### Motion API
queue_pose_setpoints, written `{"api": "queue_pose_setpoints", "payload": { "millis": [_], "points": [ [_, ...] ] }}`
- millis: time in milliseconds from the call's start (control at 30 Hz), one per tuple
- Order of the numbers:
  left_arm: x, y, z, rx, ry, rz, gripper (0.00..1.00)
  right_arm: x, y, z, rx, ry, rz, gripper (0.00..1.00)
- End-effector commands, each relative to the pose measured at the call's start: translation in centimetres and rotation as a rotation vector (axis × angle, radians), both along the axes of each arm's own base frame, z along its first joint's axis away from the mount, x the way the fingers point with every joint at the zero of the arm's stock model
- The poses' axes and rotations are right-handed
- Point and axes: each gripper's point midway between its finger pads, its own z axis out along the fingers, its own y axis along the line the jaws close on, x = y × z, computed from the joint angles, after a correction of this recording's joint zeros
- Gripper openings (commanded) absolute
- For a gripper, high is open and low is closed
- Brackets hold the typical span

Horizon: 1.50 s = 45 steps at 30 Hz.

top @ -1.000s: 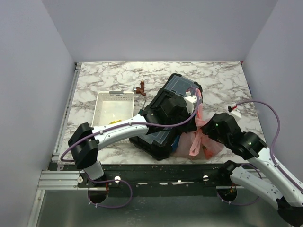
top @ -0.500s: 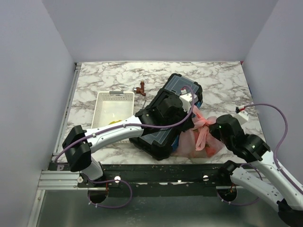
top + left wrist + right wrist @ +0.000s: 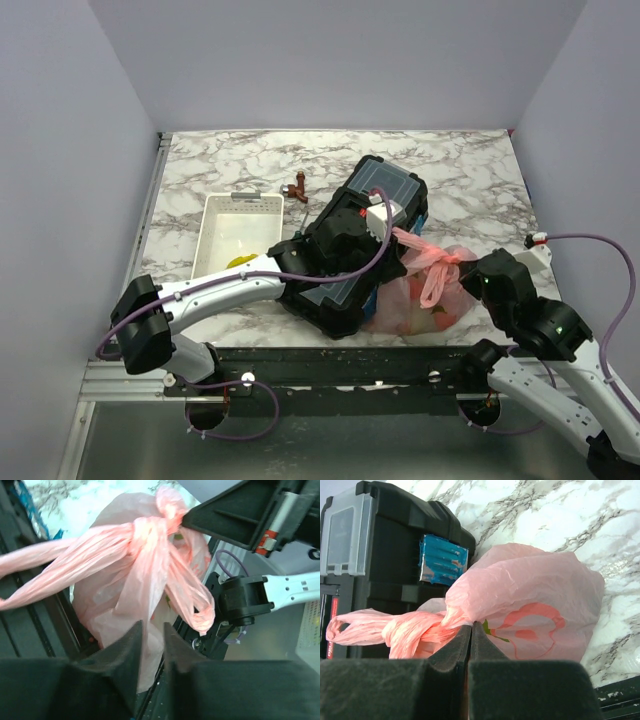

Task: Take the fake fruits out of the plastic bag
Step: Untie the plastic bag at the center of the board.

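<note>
Left fingers (image 3: 117, 665) opening by bag (image 3: 120, 600) film, knot (image 3: 150, 530) beyond | right fingers (image 3: 447, 655) clamped at knot | bag judged thin, soft, tearable; loops (image 3: 200, 610) preferred.

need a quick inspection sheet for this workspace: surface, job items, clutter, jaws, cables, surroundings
surface: marble-pattern table, no spills seen
job's things: plastic bag knotted at the handles, lying against the toolbox at the near edge; fake fruits inside it, only dim coloured shapes through the film
clutter: black toolbox; white tray with something yellow at its near end; small brown-red figure
grippers: left gripper jaws opening by a strand of the bag; right gripper jaws shut at the knot
cables: purple cable along the left arm; a second one loops off the right arm
surroundings: plain walls on three sides; metal rail at the near edge
</note>
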Motion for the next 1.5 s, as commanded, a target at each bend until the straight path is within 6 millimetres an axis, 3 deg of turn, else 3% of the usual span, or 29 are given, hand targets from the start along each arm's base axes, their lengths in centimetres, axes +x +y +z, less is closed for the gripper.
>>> {"api": "queue_pose_setpoints", "payload": {
  "millis": [0,133,233,433,567,800,967,1100,1267,1333,1467],
  "points": [
    [-1.2,-1.7,3.1,-0.082,-0.044,-0.111,0.33,0.5,0.4,0.7,-0.010,-0.032,0.030,0.01],
    [-0.8,-2.6,4.0,-0.048,-0.088,-0.107,0.47,0.3,1.0,0.9,-0.003,-0.033,0.075,0.01],
    [-0.2,-3.8,3.8,0.034,-0.120,-0.090,0.50,0.3,1.4,1.0,0.002,-0.043,0.100,0.01],
    [3.0,-5.5,0.4,0.267,-0.198,0.027,0.51,0.1,1.4,1.3,0.009,-0.053,0.109,0.01],
    [3.7,-5.8,-1.2,0.339,-0.237,0.060,0.51,0.0,1.3,1.7,0.018,-0.068,0.107,0.01],
    [5.3,-5.1,-2.2,0.428,-0.278,0.134,0.37,0.0,1.0,1.5,0.020,-0.067,0.092,0.01],
    [6.7,-2.9,-2.2,0.480,-0.310,0.235,0.18,-0.3,0.3,2.0,0.039,-0.083,0.052,0.01],
    [5.7,-2.2,0.5,0.353,-0.271,0.213,0.02,-0.8,-1.5,2.9,0.062,-0.126,-0.031,0.01],
    [2.6,-2.4,3.4,0.007,-0.043,0.046,0.00,-1.9,-3.5,3.8,0.134,-0.189,-0.125,0.01],
    [1.9,-2.2,4.3,-0.106,0.023,0.000,0.00,-1.9,-3.1,4.2,0.144,-0.215,-0.090,0.08],
    [1.9,-2.2,4.1,-0.126,0.060,-0.023,0.00,-2.0,-0.2,5.6,0.107,-0.230,0.121,0.24]
  ]
}}
